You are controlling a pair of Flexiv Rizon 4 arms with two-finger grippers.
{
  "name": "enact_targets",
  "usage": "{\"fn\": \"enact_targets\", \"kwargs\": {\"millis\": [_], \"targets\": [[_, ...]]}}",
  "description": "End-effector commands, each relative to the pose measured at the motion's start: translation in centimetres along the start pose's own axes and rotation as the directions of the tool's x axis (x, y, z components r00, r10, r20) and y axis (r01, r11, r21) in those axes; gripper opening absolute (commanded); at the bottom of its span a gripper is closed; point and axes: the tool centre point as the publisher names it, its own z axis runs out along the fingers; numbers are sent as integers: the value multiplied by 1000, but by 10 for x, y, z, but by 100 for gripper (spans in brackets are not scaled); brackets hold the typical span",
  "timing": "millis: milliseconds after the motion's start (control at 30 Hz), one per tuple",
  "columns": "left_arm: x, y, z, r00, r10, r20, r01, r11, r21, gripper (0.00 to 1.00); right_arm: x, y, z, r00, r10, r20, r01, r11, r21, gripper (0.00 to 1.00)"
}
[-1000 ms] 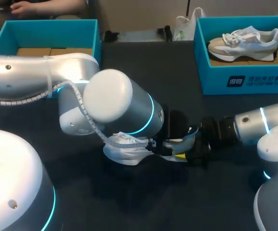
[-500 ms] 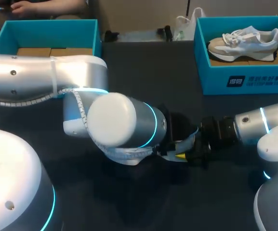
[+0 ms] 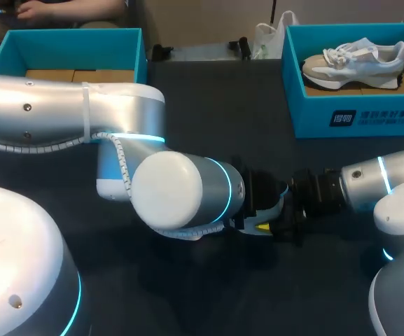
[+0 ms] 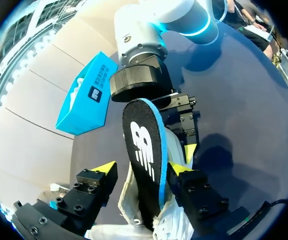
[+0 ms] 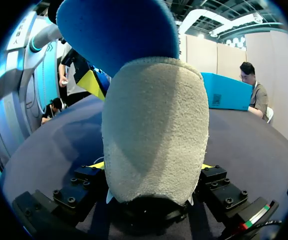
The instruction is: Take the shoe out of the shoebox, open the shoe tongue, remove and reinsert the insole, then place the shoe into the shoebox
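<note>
The white shoe lies mid-table, with only a sliver showing under my left arm in the head view. Its black insole, blue-edged with a white logo, stands up out of the shoe between the fingers of my left gripper. One yellow fingertip is against it and the other stands clear, so that gripper is open. My right gripper is shut on the shoe's grey suede end, opposite the left gripper.
A teal shoebox at the back right holds a second white shoe. Another teal box stands at the back left, with cardboard inside. A plastic bag lies at the table's far edge.
My left arm has swung lower over the shoe and now hides it in the head view. Its fingers have narrowed. The right arm has kept still.
</note>
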Motion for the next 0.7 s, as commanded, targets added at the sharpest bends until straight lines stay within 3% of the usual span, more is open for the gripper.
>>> {"fn": "enact_targets", "kwargs": {"millis": [33, 167, 300, 500, 700], "targets": [[5, 1, 5, 1000, 3, 18, -4, 1000, 10, 54, -3, -5, 4, 1000, 0, 2, 0, 1000, 3, 0], [5, 4, 6, 1000, -1, 22, 1, 1000, 10, 39, -3, -5, 4, 1000, 0, 2, 0, 1000, 3, 0], [7, 7, 5, 1000, -6, 21, 6, 1000, 7, 31, -3, -5, 4, 1000, 0, 2, 0, 1000, 3, 0], [8, 11, 5, 999, -31, 15, 31, 1000, 1, 0, -3, -5, 4, 1000, 0, 2, 0, 1000, 3, 0], [11, 11, 6, 999, -54, 6, 54, 998, -11, 0, -3, -5, 4, 1000, 0, 2, 0, 1000, 3, 0]]}}
